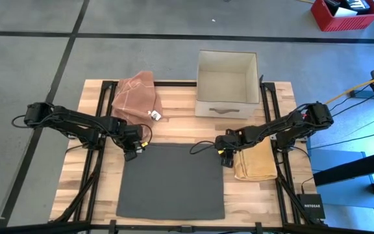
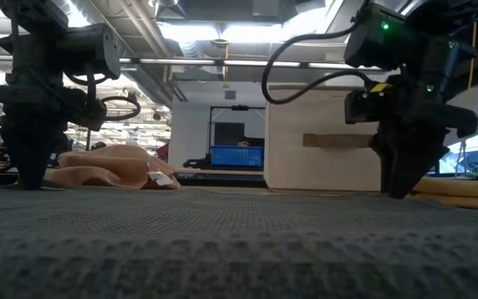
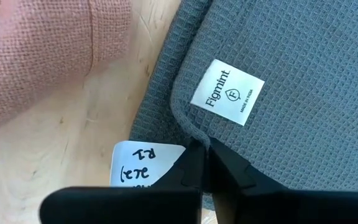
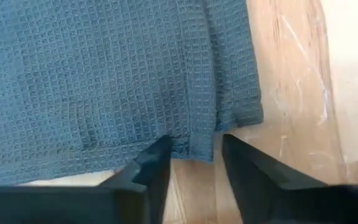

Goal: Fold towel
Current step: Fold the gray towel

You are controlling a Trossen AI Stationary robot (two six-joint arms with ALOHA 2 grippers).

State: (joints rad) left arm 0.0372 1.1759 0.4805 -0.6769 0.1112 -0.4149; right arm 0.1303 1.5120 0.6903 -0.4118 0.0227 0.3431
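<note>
- The towel [image 1: 171, 181] lies flat and spread at the near middle of the table [image 1: 174, 104], between the two arms; both grippers sit at its far corners.
- The left gripper [image 3: 202, 163] is pressed together on the towel's far left corner hem. The pinch looks thin, right at the edge, so the corner could slip out when lifted.
- A white paper tag [image 3: 143, 167] lies just beside that corner; it may be caught in the pinch or dragged along.
- The right gripper [image 4: 194, 163] is part-way apart, straddling the hem at the far right corner, not yet clamped. If it shuts too close to the edge, it may grab only the hem fold or miss the cloth.
- With one side gripped and the other not, a lift now would pull the towel askew and give a crooked fold.
- A tan cloth [image 1: 255, 162] lies just beside the right gripper; a wide sweep could snag it.
- A pink cloth [image 1: 136, 96] and a box [image 1: 226, 84] stand beyond the towel, so a far swing of either arm could knock them.
</note>
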